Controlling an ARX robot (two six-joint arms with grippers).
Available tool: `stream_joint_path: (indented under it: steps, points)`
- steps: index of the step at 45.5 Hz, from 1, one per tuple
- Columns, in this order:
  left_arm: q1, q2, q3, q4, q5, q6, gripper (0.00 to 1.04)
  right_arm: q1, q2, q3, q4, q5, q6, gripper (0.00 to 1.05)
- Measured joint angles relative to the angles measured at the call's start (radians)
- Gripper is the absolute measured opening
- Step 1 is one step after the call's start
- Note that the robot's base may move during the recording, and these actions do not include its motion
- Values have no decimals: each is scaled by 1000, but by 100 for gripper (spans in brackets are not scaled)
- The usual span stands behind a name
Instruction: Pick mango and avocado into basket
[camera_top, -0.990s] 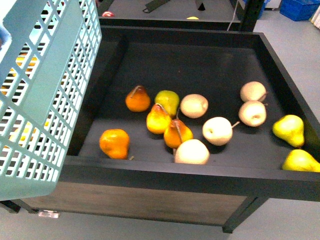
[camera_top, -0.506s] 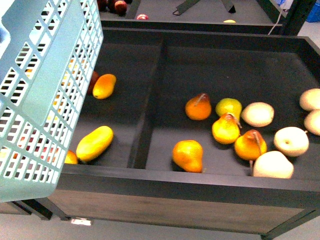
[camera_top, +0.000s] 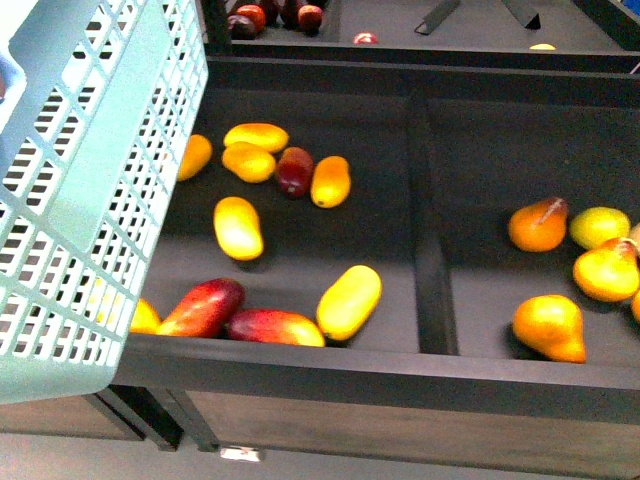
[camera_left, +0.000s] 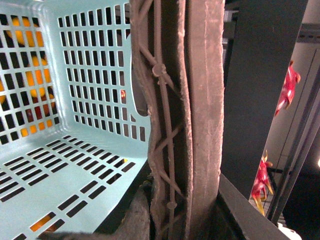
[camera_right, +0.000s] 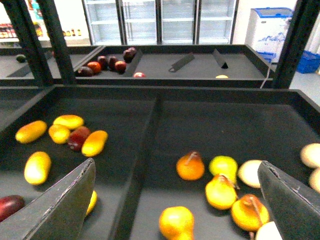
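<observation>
The pale teal basket (camera_top: 90, 180) hangs tilted at the left of the front view, in front of the bin's left end. My left gripper (camera_left: 175, 215) is shut on its brown zip-tied handle (camera_left: 192, 125); the basket's floor (camera_left: 75, 165) is empty. Several yellow mangoes lie in the left compartment, one near the front (camera_top: 348, 300) and one in the middle (camera_top: 238, 227). They also show in the right wrist view (camera_right: 37, 167). My right gripper (camera_right: 175, 210) is open and empty above the divider. No avocado shows. Neither gripper shows in the front view.
Two red-tinged mangoes (camera_top: 203, 307) lie by the front rim (camera_top: 400, 370). A black divider (camera_top: 428, 230) separates the mangoes from orange and yellow pears (camera_top: 548, 325). A farther shelf holds red fruit (camera_top: 270, 15). Dragon fruit (camera_left: 290, 90) hangs beyond a dark post.
The front view has swung left: the pear compartment slid to the right edge and the mango compartment now fills the middle. The basket stays at the left.
</observation>
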Motion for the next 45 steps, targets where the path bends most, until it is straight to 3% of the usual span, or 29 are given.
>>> stream_joint_path:
  steps: [45]
  points:
    - [0, -2, 0, 0, -2, 1, 21, 0, -1, 0, 0, -2, 0, 96]
